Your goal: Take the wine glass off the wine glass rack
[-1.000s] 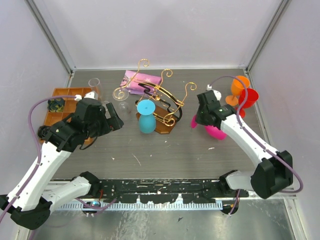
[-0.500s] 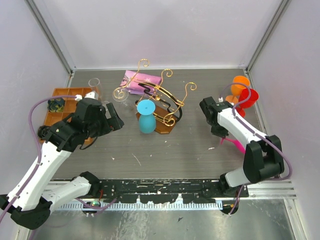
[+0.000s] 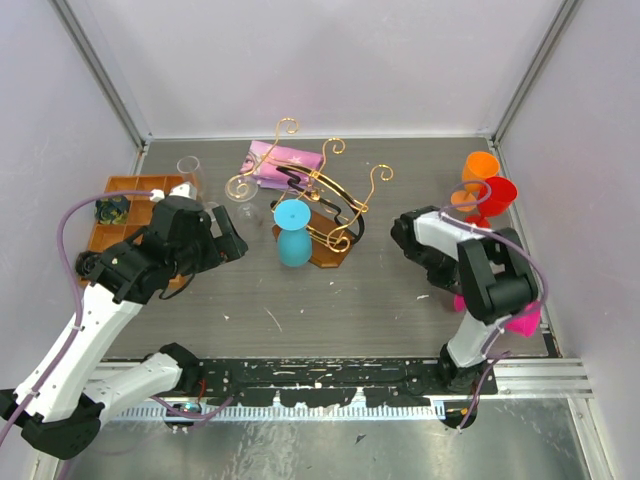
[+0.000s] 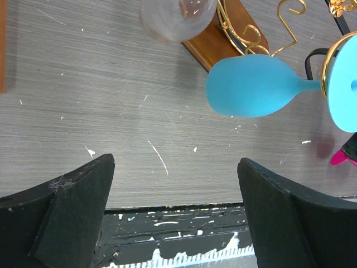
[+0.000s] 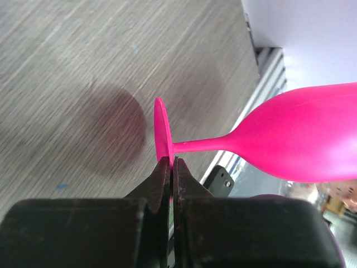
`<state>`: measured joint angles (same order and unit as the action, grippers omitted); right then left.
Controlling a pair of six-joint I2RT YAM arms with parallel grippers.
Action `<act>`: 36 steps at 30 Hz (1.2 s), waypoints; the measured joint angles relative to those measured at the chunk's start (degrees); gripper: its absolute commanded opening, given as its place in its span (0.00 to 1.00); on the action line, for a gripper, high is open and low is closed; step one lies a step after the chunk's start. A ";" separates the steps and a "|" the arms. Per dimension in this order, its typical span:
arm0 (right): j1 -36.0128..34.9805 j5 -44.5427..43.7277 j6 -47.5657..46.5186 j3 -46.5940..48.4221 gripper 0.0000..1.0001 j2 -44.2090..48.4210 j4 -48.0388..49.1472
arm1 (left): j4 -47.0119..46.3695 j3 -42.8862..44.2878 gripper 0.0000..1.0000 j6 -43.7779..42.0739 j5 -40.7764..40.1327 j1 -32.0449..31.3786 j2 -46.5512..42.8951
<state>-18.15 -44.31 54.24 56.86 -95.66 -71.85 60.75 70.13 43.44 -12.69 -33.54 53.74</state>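
Plainly the left jaws stand wide open and empty; the blue glass (image 3: 293, 245) hangs near, to their right, on the rack (image 3: 324, 257), bowl down, stem upright, nearer this arm. Far right, the right jaws pinch a pink glass (image 5: 301, 134) by its foot, off the rack.

Top view: wine glass rack (image 3: 312, 212) centre frame, flat packet (image 3: 270, 160) behind its upper-left end, hanging glass (image 3: 293, 245) on its lower-left rails, another glass (image 3: 245, 207) just beside the rack's left end. Compartment tray (image 3: 125, 188) at left edge, tall glass (image 3: 190, 170) between tray and rack, glass pair (image 3: 485, 188) close together at upper right. Lone glass (image 3: 520, 322) at lower right, well apart from the rack, foot rim between the right gripper (image 5: 172, 164) fingers.
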 measured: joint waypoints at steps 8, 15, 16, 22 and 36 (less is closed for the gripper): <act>-0.13 -5.53 10.40 3.06 0.01 -18.21 -7.93 | 0.02 0.00 0.99 -0.59 -0.09 0.00 0.09; -0.17 -6.56 12.28 6.16 0.01 -23.78 -10.73 | 0.07 0.00 0.99 -1.53 -1.25 0.00 -0.59; -0.24 -6.73 12.09 6.43 0.01 -24.57 -10.95 | 0.04 0.00 0.99 -1.62 -1.38 0.00 -0.81; -0.44 -6.38 8.61 8.50 0.04 -27.78 -10.88 | 0.04 0.00 0.99 -1.70 -1.53 0.00 -0.94; -1.16 -4.31 2.69 10.29 0.21 -29.07 -8.20 | 0.04 0.00 0.99 -2.49 -2.14 0.00 -0.68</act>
<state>-19.31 -48.62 56.93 67.16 -124.73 -80.05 60.80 70.13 40.95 -14.83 -33.54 53.06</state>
